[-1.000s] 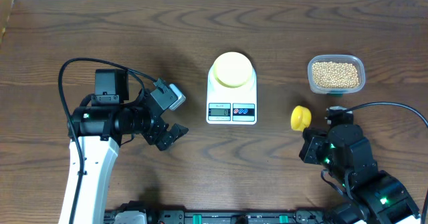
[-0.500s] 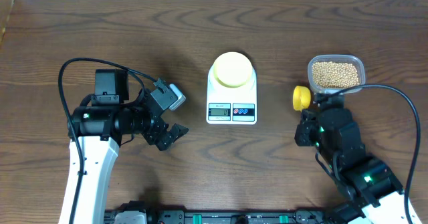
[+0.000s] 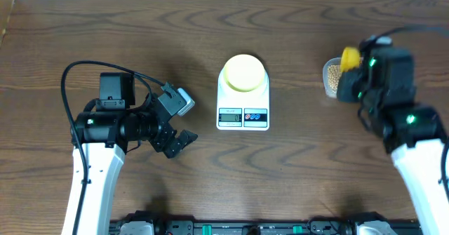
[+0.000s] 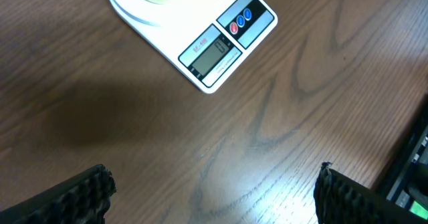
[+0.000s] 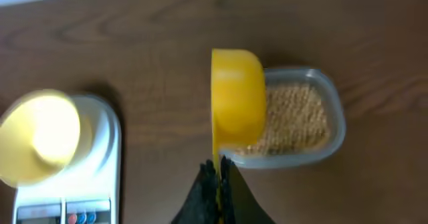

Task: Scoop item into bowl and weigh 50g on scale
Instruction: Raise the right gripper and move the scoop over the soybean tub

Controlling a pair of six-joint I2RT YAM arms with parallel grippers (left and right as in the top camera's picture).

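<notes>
Overhead view of a brown wooden table (image 3: 280, 186). At its middle, a white scale (image 3: 243, 117) carries a pale yellow bowl (image 3: 243, 73) with no beans visible in it. Toward the right edge, a clear tub (image 5: 336, 127) holds the beige beans (image 5: 294, 120). The right claw (image 5: 218, 174) is clenched on the thin handle of a yellow scoop (image 5: 237, 93), whose cup hangs over the tub's end nearest the scale. The left claw (image 3: 184, 139) rests released, grasping nothing, toward the left edge. The beans are probably hard, smooth, light and loose, apt to roll and bounce. They are best lifted in a level scoop, not pinched.
</notes>
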